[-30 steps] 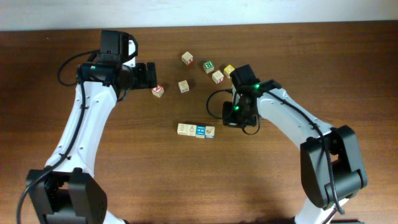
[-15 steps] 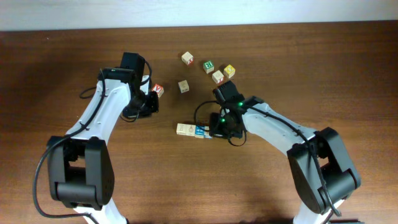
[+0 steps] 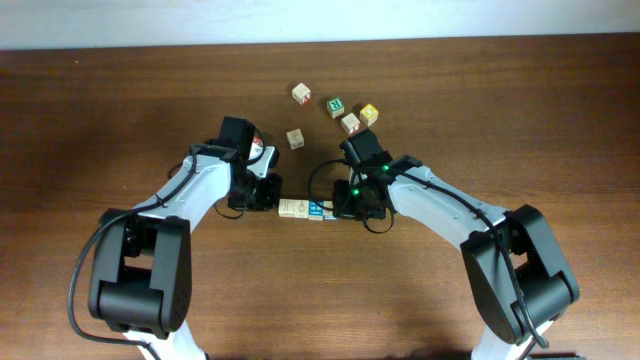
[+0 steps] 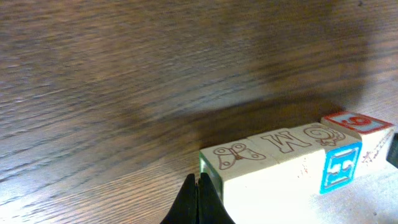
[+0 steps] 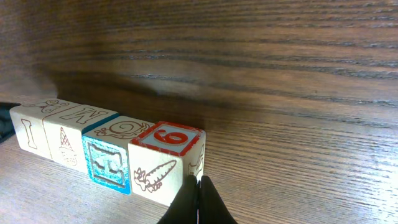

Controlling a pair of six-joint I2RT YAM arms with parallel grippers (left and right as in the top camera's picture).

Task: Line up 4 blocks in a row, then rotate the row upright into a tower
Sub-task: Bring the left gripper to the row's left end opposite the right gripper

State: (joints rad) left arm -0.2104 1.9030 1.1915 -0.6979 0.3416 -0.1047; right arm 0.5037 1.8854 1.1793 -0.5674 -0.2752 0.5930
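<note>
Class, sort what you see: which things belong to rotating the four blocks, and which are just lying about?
In the job: row of four blocks; left gripper and right gripper, both shut, one at each end.
Lying about: green-faced cube; yellow-faced cube; red-faced cube; three other cubes.

Four blocks [image 3: 305, 209] lie touching in a row near the middle of the worktop [image 3: 560, 120], with the left claw [image 4: 198, 198] at the row's left end and the right claw [image 5: 198, 194] at its right end. Behind the row a lone block [image 3: 295, 138] lies apart. Farther back and to the right sits a group of three blocks [image 3: 350, 123], with a far block [image 3: 301, 93] to their left.
</note>
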